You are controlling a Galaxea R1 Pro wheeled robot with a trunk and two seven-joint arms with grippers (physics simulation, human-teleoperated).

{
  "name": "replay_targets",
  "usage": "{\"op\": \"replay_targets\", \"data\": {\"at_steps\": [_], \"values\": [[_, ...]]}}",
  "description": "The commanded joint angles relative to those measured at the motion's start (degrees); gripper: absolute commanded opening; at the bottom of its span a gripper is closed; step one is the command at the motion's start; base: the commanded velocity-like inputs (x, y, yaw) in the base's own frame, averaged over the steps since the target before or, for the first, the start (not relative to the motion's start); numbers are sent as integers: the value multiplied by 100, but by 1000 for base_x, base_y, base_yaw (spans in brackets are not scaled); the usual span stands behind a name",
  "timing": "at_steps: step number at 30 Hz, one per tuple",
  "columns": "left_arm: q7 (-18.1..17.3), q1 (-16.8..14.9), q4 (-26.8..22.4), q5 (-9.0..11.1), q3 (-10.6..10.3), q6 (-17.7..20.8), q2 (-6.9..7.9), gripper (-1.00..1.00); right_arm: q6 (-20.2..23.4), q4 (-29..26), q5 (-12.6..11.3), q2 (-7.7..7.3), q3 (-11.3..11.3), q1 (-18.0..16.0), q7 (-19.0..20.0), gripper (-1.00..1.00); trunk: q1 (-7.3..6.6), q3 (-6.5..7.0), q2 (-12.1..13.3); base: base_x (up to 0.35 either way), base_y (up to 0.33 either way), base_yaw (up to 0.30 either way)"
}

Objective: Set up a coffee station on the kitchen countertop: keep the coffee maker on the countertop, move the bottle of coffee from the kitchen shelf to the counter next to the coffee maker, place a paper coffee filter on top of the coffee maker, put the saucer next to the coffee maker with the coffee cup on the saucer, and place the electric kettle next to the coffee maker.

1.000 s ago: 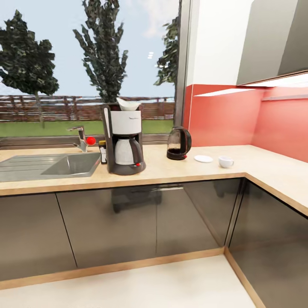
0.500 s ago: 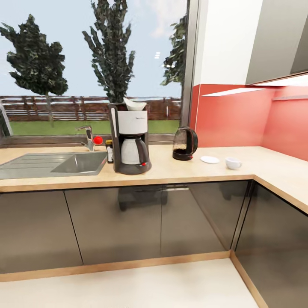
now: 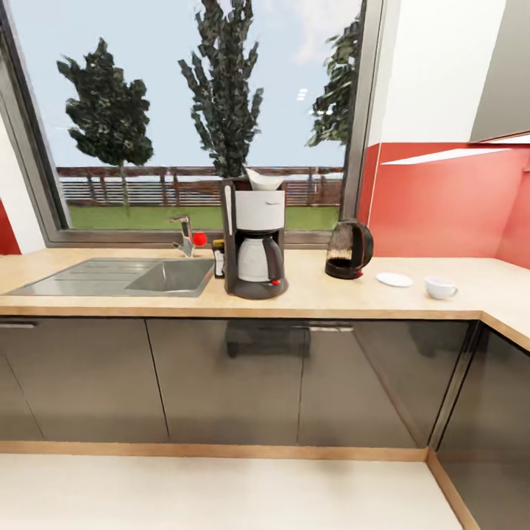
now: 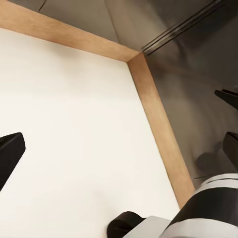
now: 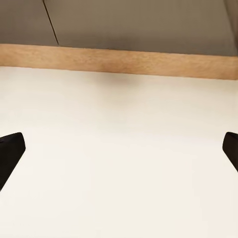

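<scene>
The coffee maker point(image 3: 254, 246) stands on the kitchen countertop point(image 3: 324, 300) with a white paper coffee filter point(image 3: 263, 179) on its top. The bottle of coffee point(image 3: 218, 258) is tucked just behind its left side. Right of the machine stands the electric kettle point(image 3: 349, 250), then the saucer point(image 3: 394, 280), then the coffee cup point(image 3: 439, 288) on the bare counter, apart from the saucer. My left gripper point(image 4: 119, 148) and right gripper point(image 5: 119, 148) are both open with nothing between the fingers, hanging low over the cream floor.
A steel sink point(image 3: 140, 277) with a tap point(image 3: 184, 235) lies left of the coffee maker. Dark glossy cabinet fronts point(image 3: 221, 383) with a wooden plinth point(image 5: 119, 60) run under the counter, which turns toward me at the right. Cream floor point(image 3: 221, 493) lies in front.
The whole head picture has shifted right, so the camera has moved; the window's left frame now shows. The things on the counter have kept their places.
</scene>
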Motion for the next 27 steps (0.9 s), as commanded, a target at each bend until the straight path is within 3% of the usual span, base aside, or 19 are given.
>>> {"op": "replay_targets", "data": {"at_steps": [1,22,25,26,27], "values": [[-12,-5,5,14,-11,-25,1,100,-26,-8,-59,-4,39,-7,13,100,-1,-6,-4,0,-174,46],[135,-5,5,14,-3,-25,-13,100,-27,-2,-57,6,37,-7,15,100,-1,-6,-4,-25,-149,4],[196,-5,5,14,6,-25,-10,100,-317,-42,-66,-14,13,-7,227,100,-1,-6,-4,-1,-7,0],[243,-5,5,14,15,-25,-9,100,-510,-90,-67,-25,3,-10,483,100,-1,-6,-4,-1,-4,0],[552,-5,5,14,80,-25,0,100,-895,-1177,-60,-395,-29,-313,1518,100,-1,-6,-4,0,0,0]]}}
